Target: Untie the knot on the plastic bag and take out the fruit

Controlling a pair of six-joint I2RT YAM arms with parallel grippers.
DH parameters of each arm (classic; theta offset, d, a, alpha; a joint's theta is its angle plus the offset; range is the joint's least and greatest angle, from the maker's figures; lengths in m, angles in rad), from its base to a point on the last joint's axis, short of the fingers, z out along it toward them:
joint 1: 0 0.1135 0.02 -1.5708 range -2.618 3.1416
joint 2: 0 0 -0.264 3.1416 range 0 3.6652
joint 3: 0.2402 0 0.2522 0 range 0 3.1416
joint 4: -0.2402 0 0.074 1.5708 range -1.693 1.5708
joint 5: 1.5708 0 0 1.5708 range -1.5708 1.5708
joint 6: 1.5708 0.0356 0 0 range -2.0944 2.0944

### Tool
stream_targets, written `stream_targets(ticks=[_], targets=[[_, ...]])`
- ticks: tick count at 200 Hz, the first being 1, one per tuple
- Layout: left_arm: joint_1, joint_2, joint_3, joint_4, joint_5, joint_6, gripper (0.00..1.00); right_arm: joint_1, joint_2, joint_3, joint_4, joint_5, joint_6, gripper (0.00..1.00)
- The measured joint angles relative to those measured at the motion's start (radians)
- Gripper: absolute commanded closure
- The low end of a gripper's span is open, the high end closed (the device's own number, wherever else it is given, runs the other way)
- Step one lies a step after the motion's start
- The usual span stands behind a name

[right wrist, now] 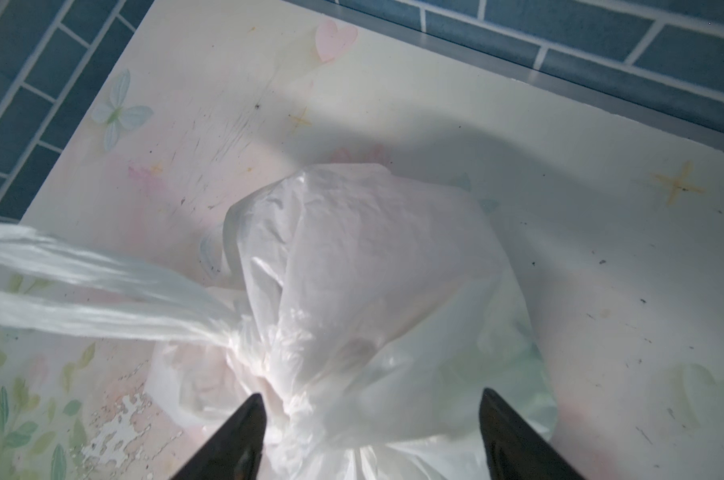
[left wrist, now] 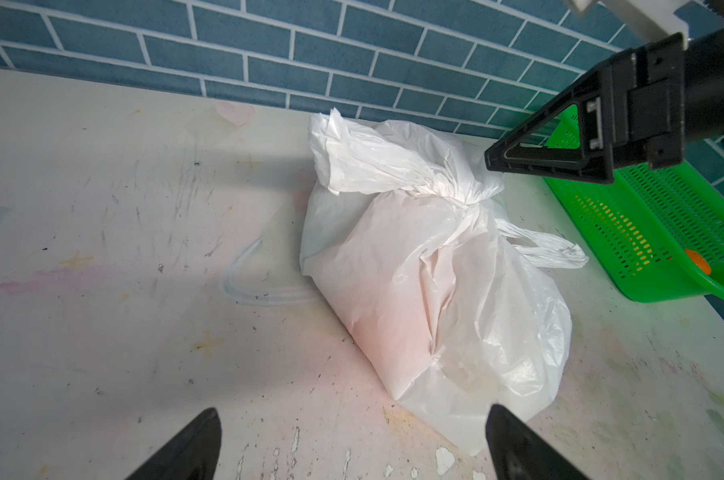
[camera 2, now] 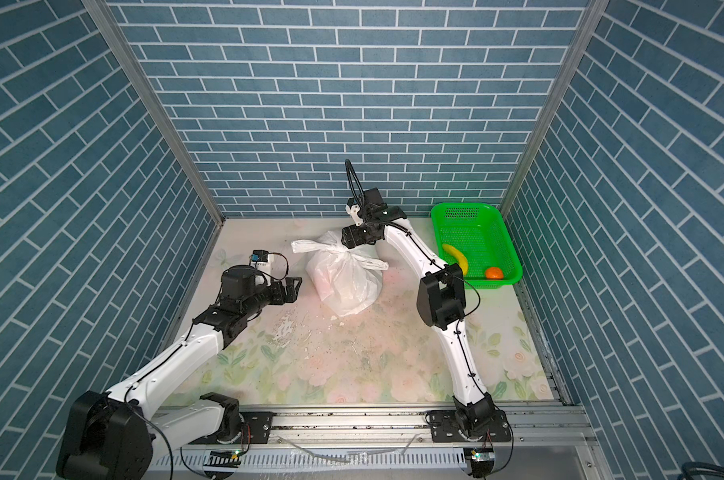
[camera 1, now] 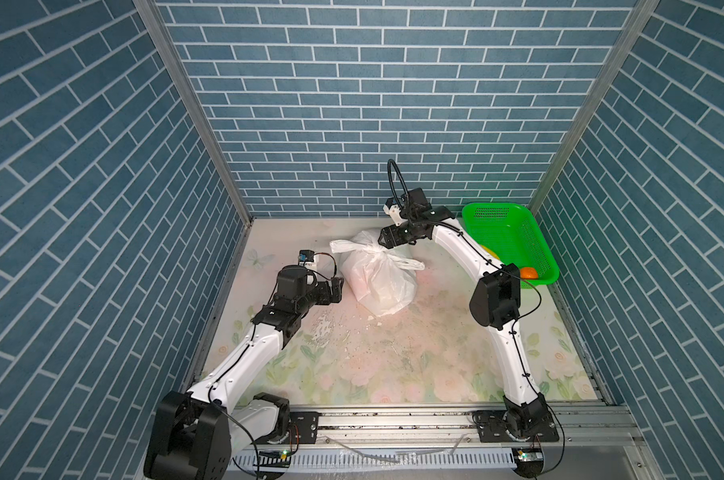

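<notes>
Your plastic bag (camera 1: 376,278) lies tied shut toward the far middle of the floral table (camera 1: 393,365). In both top views its long axis runs from the knot (camera 1: 384,252) at the far end to the rounded bottom, which points toward the near edge and slightly right. The knot's two handle ends stick out sideways. The broad end goes left and a little farther back, and the thin end goes right, drooping onto the table. You cannot make out what is inside; only a pinkish tint shows through the plastic.

Your right gripper (right wrist: 370,399) hangs over the knot with its jaws parted, one finger on each side of the twisted plastic and nothing pinched. Whether a finger brushes the plastic cannot be told. Your left gripper (left wrist: 352,415) hangs in the air just left of the bag, aimed at its side but apart from it, jaws spread wide and empty.

The green basket (camera 2: 507,245) stands in the far right corner, apart from the bag. A banana (camera 2: 455,257) and an orange tangerine (camera 2: 494,273) lie in it.
</notes>
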Motion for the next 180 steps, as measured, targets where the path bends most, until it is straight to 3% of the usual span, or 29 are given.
stream_targets(ticks=[58, 106, 155, 180], targets=[[-0.006, -0.027, -0.02, -0.011, -0.007, -0.013, 0.0, 0.0, 0.023, -0.029, -0.015, 0.053, 0.034, 1.0], [-0.037, -0.029, -0.02, -0.011, -0.016, -0.017, 0.0, 0.0, -0.185, -0.397, 0.035, 0.082, 0.093, 1.0], [-0.123, -0.023, -0.018, -0.022, -0.04, -0.016, 0.0, 0.011, -0.55, -0.846, 0.099, 0.05, 0.268, 1.0], [-0.189, -0.007, -0.002, -0.047, -0.058, -0.014, 0.0, 0.056, -0.668, -1.023, 0.112, 0.014, 0.34, 1.0]])
